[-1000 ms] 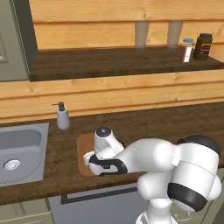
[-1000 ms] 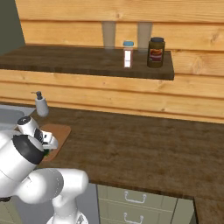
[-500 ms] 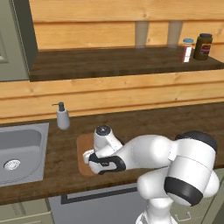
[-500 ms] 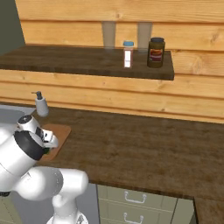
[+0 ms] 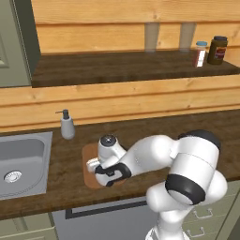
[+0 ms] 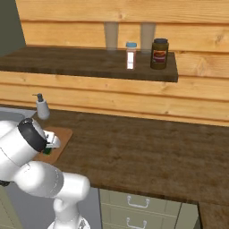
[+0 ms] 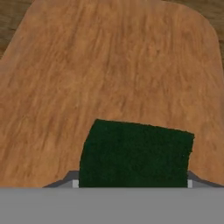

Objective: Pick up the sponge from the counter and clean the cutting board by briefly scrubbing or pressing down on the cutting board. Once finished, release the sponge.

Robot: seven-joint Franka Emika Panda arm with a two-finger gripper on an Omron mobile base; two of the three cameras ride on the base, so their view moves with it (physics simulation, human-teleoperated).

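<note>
Counter [image 5: 61, 187], a long dark brown wood-grain worktop with a steel sink [image 5: 21, 161] at its left end, carries the whole job. On it, near the sink, lies the flat light reddish-brown wooden cutting board [image 7: 118, 65] with rounded corners, and the white arm bends low over it. Over the last second the hand has slid a little toward the sink across the board, which reads as a scrubbing stroke under way. The small rectangular sponge [image 7: 135, 153], dark green on top, sits low over the board's near part, probably pressed onto the wood. The two-finger gripper [image 5: 96, 166] appears to pinch the sponge between its tips, though the fingers are mostly hidden. More scrubbing is what remains, before any release.
</note>
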